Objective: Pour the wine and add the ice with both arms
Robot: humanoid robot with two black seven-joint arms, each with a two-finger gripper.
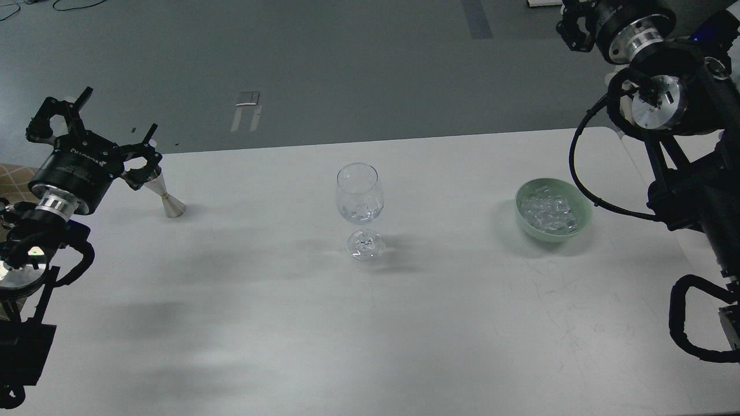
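Observation:
A clear wine glass point(359, 193) stands upright at the table's middle, with a few ice cubes and a little clear liquid low in its bowl. A heap of ice point(548, 210) lies in a pale green bowl point(583, 215) to the right. A steel jigger point(166, 198) stands at the far left. My left gripper point(118, 118) is open, its prongs spread, well above the jigger and holding nothing. My right gripper point(572, 26) is raised at the top right corner, far above the bowl. Its fingertips are cut off by the view's edge.
The white table point(370, 323) runs across the view, its far edge behind the glass. My right arm's links and a looping cable point(584, 185) hang just right of the bowl. Grey floor lies beyond.

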